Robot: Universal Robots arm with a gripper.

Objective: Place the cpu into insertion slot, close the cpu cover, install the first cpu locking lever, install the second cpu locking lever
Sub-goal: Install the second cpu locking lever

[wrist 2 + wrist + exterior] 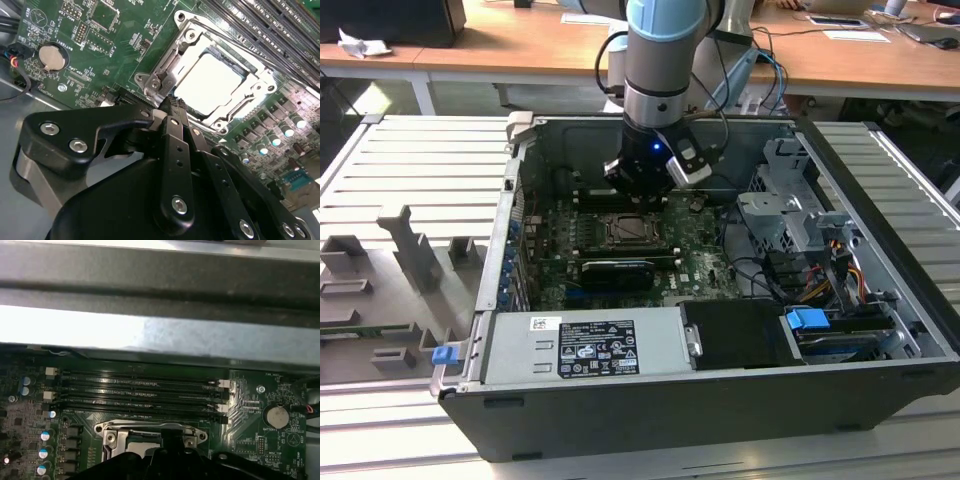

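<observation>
A: What's the biggest thing in frame?
B: Open computer case (pixel 880 200), lying on its side on a slatted metal table (pixel 410 160). Inside it: green motherboard (pixel 700 255), silver power supply (pixel 585 345) along the near wall, drive cage (pixel 785 205) at the exterior view's right, blue tab (pixel 808 321) next to it.

A: Arm?
B: Reaches down into the case. Gripper (pixel 172 102) sits just over the socket edge; fingers (pixel 175 135) look pressed together, nothing between them.

A: Socket contents?
B: Insertion slot (pixel 220 80) holds the cpu (pixel 210 82), pale silvery face showing, lying flat. The cpu cover (pixel 252 97) is down around it, framing the chip through its window. In the first wrist view the cover (pixel 150 429) shows just beyond the gripper, with memory slots (pixel 140 392) behind it.

A: Small stuff?
B: Coin cell battery (pixel 52 57) on the board, well apart from the socket.
</observation>
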